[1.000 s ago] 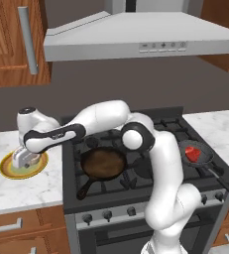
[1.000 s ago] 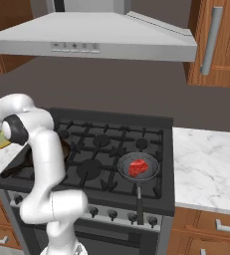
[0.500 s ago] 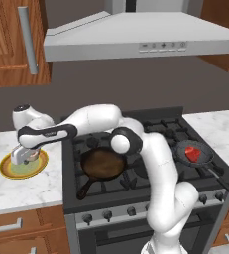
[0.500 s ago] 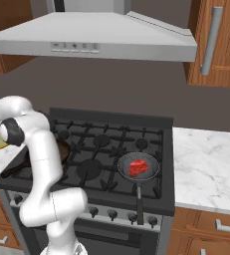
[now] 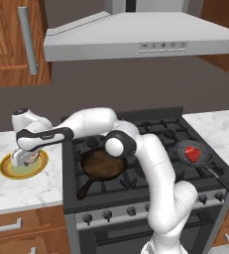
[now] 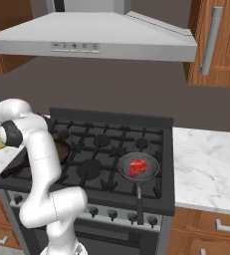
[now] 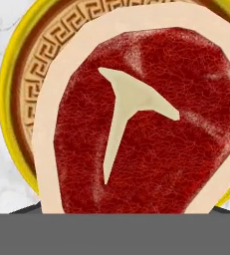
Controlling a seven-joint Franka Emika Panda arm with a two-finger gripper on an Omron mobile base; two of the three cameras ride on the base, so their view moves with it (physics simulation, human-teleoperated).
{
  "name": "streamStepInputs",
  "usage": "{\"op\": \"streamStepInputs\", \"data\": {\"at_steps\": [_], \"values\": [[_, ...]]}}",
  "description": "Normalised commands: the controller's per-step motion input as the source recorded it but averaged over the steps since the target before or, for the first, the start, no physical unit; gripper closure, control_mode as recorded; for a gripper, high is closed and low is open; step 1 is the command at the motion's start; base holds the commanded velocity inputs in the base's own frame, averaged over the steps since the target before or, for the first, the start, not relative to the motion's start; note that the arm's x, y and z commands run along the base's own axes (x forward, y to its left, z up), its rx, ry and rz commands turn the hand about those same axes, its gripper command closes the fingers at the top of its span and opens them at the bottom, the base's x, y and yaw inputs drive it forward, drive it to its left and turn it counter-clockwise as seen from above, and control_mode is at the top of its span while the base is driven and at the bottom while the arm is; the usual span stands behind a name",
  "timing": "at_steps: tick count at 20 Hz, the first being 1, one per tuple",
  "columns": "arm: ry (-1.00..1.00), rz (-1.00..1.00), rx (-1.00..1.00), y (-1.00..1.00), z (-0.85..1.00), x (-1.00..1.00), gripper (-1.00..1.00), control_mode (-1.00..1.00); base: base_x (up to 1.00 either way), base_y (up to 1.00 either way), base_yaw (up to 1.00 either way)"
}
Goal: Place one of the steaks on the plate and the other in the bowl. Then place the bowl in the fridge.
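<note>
Two steaks: one [image 7: 141, 124] held just above the plate [image 5: 23, 166], the other [image 5: 192, 153] in a small pan [image 5: 193, 155] on the stove's right side.
Plate: on the marble worktop [image 5: 22, 186], left of the stove [image 5: 150, 163].
Tool [image 5: 21, 158]: low over the plate, jaws spread wide, grasping a steak.
Dark frying pan [image 5: 102, 164]: on the stove's front left burner.

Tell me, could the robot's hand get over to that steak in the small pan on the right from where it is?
Probably yes. The steak lies uncovered in the pan, nothing above it, though the hand is over the plate, across the stove.
</note>
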Motion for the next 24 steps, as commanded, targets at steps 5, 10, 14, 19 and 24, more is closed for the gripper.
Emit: {"op": "streamStepInputs", "data": {"at_steps": [5, 10, 14, 19, 24], "values": [[0.00, 0.00, 0.00, 0.01, -0.15, 0.28, 1.00, -1.00, 0.00, 0.00, 0.00], [0.01, 0.00, 0.00, 0.13, -0.29, 0.21, 1.00, -1.00, 0.00, 0.00, 0.00], [0.01, 0.00, 0.00, 0.33, -0.24, 0.24, 1.00, -1.00, 0.00, 0.00, 0.00], [0.06, 0.00, 0.00, 0.41, -0.16, 0.28, -1.00, -1.00, 0.00, 0.00, 0.00], [0.06, 0.00, 0.00, 0.03, -0.02, 0.18, -1.00, -1.00, 0.00, 0.00, 0.00]]}}
